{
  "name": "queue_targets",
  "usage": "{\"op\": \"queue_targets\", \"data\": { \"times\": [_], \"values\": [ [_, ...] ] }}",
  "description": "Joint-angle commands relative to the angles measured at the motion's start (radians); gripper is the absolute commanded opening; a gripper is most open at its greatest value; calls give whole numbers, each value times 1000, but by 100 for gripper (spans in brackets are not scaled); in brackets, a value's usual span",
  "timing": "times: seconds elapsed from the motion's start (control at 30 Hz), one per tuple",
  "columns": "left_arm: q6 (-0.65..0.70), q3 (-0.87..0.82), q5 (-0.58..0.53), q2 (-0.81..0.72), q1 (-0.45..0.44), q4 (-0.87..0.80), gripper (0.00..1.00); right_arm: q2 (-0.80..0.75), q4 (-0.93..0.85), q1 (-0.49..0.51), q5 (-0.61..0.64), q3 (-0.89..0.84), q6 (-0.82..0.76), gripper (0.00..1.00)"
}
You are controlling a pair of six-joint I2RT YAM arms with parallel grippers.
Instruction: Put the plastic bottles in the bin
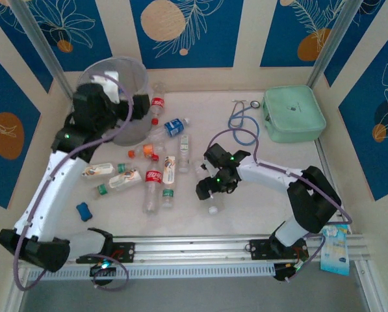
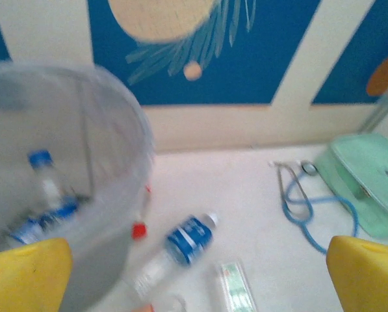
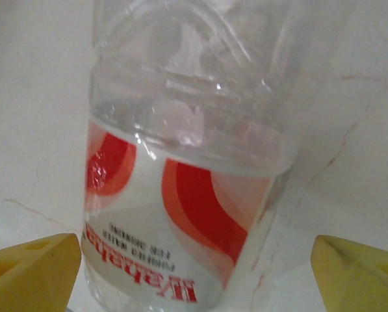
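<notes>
Left end effector (image 2: 197, 266) hangs spread wide at the rim of the bin (image 2: 109, 123), a blue-capped bottle (image 2: 47, 185) lying inside. Right end effector (image 3: 194, 266) straddles a red-labelled bottle (image 3: 181, 195) on the tabletop (image 3: 349, 97), fingers apart either side, not pinching. More bottles (image 1: 153, 182) lie scattered nearby.

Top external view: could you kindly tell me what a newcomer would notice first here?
A scatter of plastic bottles lies mid-table. The grey bin stands at the far left, with the open left hand close by its rim. The right hand, open, straddles a red-labelled bottle.
</notes>
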Motion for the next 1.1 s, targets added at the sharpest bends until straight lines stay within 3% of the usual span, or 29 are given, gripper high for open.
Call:
{"op": "queue_targets", "data": {
  "times": [0.0, 0.17, 0.33, 0.47, 0.67, 0.77, 0.87, 0.97, 1.07],
  "values": [
    [-141, -106, 24, -69, -55, 90, 100, 12, 65, -22, 12, -11, 40, 90],
    [-248, -266, 11, -71, -166, 143, 100, 35, 102, -70, -4, -25, 55, 86],
    [-386, -463, 36, -4, -234, 351, 100, 25, 93, -83, 17, -21, 58, 77],
    [-445, -555, 21, 4, -258, 481, 100, -34, 116, -105, 48, -45, 56, 65],
    [-448, -580, 73, 7, -263, 519, 100, -148, 114, -188, 25, -23, 23, 59],
    [-451, -622, 106, -26, -263, 596, 100, -203, 184, -233, -35, -40, 13, 56],
    [-449, -624, 147, -32, -263, 618, 100, -258, 342, -268, -175, -88, 43, 54],
    [-459, -617, 218, -19, -263, 669, 100, -308, 527, -257, -293, -150, 54, 52],
    [-465, -607, 246, -18, -262, 694, 100, -322, 577, -224, -325, -153, 27, 51]
  ]
}}
